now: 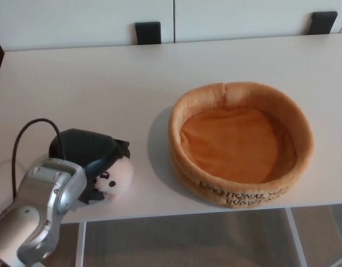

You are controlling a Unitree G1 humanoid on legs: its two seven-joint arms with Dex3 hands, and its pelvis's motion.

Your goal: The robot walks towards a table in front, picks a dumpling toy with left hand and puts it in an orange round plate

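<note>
While the dumpling toy sits near the worktop's front edge, I see my left hand clamped over it. Grasp looks made; lifting it and carrying it right into the empty orange plate remain.
</note>
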